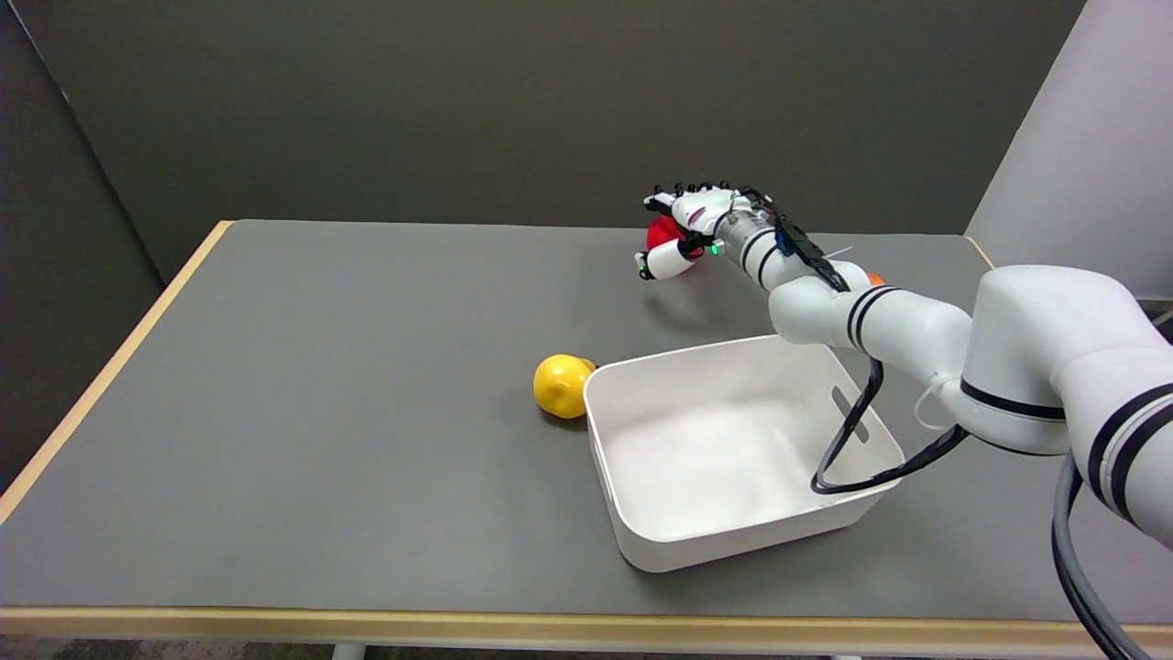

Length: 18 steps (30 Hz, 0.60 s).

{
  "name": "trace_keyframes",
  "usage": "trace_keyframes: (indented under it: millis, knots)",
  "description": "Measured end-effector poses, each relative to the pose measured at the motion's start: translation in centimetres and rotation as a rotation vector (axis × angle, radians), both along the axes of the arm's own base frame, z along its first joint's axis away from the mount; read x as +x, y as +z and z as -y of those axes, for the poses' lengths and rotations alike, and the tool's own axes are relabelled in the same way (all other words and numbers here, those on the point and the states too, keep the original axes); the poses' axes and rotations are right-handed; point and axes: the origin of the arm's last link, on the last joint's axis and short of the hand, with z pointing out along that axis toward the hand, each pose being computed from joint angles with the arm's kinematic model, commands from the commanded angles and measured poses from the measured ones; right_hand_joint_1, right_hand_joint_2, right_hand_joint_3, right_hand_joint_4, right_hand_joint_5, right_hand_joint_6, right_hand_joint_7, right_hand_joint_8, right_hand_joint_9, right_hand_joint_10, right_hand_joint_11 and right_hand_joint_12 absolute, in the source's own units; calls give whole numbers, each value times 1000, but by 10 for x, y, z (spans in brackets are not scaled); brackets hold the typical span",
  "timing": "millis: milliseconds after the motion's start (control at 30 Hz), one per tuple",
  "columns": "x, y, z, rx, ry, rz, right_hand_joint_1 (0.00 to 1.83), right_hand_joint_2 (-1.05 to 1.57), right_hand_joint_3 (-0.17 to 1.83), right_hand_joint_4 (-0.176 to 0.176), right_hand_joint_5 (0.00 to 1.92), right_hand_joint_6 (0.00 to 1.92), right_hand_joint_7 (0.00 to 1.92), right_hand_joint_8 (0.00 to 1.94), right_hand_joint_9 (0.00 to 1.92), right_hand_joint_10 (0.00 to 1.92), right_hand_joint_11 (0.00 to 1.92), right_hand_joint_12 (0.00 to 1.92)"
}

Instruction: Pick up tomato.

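A dark grey wall closes off the back of the scene, with a paler panel at the upper right, and in front of it lies a wide grey table edged in light wood along its left and near sides. The largest thing over it is the right arm, white with black bands, reaching in from the lower right and stretching across to the far side of the table, a black cable looping down from it. Below the arm, near the table's middle, sits a white bin, open-topped and with nothing visible inside it. Touching or just beside its left wall is a yellow fruit, round and lumpy, perhaps a lemon. A small orange thing peeks out behind the forearm, too hidden to name. At the arm's end the right hand is cupped around the tomato, a small red shape showing between the fingers above and the thumb below. The shadow on the table beneath suggests the tomato is already off the surface, though by how much cannot be told. So the grasp looks made and the lift at least begun; what seems left is only to raise it clear and hold it steady
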Motion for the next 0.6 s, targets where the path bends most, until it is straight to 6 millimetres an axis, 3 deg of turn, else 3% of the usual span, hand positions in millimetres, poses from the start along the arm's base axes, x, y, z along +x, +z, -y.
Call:
trace_keyframes:
  millis: [600]
  knots:
    - [-10,1,-6,4,-24,8,302,628,955,89,76,302,146,256,167,544,88,1099]
